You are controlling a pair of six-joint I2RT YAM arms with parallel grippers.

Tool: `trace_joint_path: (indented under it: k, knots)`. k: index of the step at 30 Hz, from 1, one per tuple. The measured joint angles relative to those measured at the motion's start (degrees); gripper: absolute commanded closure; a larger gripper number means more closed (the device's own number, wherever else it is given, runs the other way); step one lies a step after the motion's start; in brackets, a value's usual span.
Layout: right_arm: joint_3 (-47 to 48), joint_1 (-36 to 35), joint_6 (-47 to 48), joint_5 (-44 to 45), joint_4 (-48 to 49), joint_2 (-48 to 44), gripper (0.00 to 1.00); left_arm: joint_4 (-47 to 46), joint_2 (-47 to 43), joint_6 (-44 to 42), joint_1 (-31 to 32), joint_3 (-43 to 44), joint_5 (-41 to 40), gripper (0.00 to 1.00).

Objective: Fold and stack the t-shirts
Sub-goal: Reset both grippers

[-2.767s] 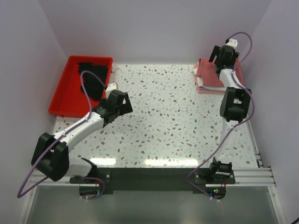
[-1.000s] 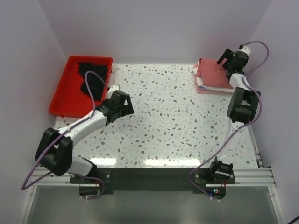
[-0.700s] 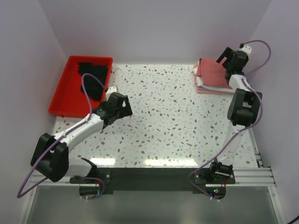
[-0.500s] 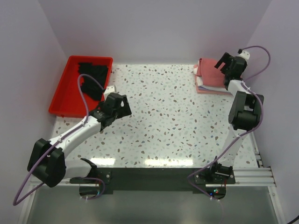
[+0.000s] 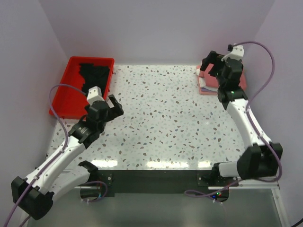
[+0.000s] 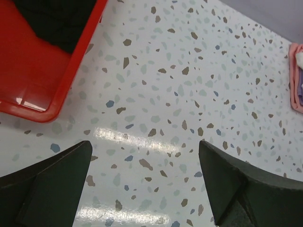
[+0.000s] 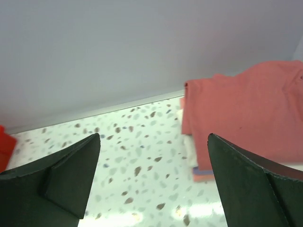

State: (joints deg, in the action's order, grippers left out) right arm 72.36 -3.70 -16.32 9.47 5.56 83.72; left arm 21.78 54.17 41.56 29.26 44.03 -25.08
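A folded stack of t-shirts (image 5: 207,87) lies at the back right corner, with a dusty-rose one (image 7: 246,111) on top and white and purple edges (image 7: 193,158) beneath it. The stack also shows at the right edge of the left wrist view (image 6: 296,75). Black t-shirts (image 5: 94,75) lie crumpled in the red tray (image 5: 64,101). My right gripper (image 5: 209,63) hovers open over the stack's left edge, holding nothing (image 7: 154,137). My left gripper (image 5: 115,105) is open above bare table just right of the tray, with nothing between its fingers (image 6: 144,144).
The red tray's near corner (image 6: 33,90) with black cloth (image 6: 52,19) sits left of the left gripper. Lilac walls close the back and both sides. Speckled tabletop (image 5: 165,118) spans between tray and stack. Purple cables loop off both arms.
The right gripper has risen well above the height of the stack, its arm raised. The left arm has risen a little beside the tray. Both stay open.
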Motion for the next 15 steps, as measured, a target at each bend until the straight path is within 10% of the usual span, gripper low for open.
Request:
trace_joint_path:
  k: [15]
  knots:
    - [-41.7,-0.5,-7.2,0.2,-17.4,-55.4,0.01,2.1,-19.6,4.3,0.0,-7.1,-8.0,0.0]
